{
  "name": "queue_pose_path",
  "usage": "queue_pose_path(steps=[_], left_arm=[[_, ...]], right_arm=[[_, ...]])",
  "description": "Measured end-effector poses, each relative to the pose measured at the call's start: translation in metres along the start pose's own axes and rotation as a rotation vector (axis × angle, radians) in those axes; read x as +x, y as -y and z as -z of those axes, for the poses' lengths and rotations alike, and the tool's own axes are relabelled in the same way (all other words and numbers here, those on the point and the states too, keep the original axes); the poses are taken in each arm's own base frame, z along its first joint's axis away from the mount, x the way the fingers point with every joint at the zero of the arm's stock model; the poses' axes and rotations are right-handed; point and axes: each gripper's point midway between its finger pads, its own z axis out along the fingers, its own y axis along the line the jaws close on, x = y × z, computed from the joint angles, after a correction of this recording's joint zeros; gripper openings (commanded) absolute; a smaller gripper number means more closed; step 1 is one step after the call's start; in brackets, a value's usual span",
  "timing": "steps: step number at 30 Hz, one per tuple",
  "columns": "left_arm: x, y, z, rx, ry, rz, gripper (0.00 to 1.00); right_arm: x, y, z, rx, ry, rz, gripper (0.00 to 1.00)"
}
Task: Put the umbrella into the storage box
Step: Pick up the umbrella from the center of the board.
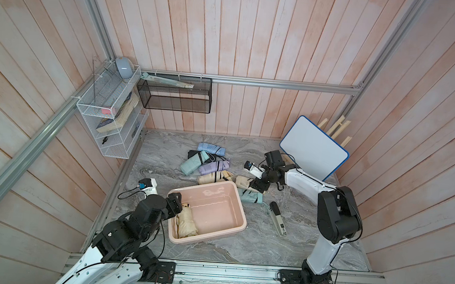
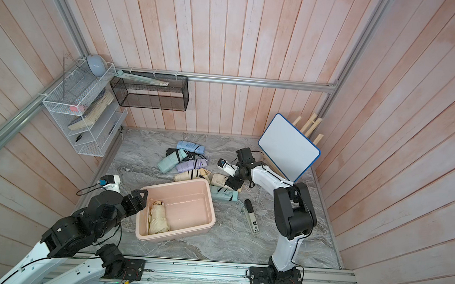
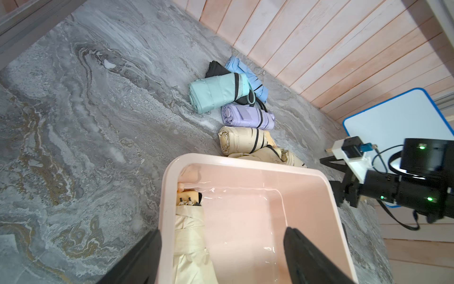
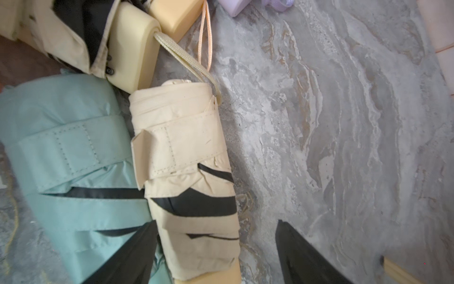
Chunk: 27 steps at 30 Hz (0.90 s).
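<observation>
Grey marbled tabletop is ringed by pale plank walls in both top views; the storage box is set near the front, toward the left arm, and one boxed umbrella, cream, is seen lying along the wall nearest that arm; the left gripper is poised at that rim; a heap of loose umbrellas is spread behind the box, and the right gripper is lowered at the heap's right end; from the left wrist, the left gripper is shown with jaws well apart and empty, one by the box wall and one above the bare floor, the boxed umbrella lying loose beneath; from the right wrist, the right gripper is likewise shown with jaws apart, clamped on nothing; a second cream umbrella is straddled, one finger set at the seam between it and a mint umbrella touching its side, the other standing clear over bare marble; one deposit is judged finished, and the pick of the next umbrella is judged to be the step in hand; what is called for next is that the jaws be closed squarely on the strapped middle of the second cream umbrella, that it be lifted free of its mint neighbour without dragging it, and that it be carried over the rim into the box's vacant part.
</observation>
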Motion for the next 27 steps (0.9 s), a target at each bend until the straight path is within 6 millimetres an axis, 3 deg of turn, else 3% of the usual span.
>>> queue_pose_path(steps=[12, 27], left_arm=[[-0.031, 0.027, 0.006, 0.052, 0.083, -0.051, 0.86], [-0.038, 0.034, 0.005, 0.065, 0.1, -0.095, 0.87]], right_arm=[[-0.006, 0.004, -0.023, -0.083, 0.009, 0.041, 0.82], [-0.002, -0.011, -0.022, -0.175, 0.017, 0.045, 0.83]])
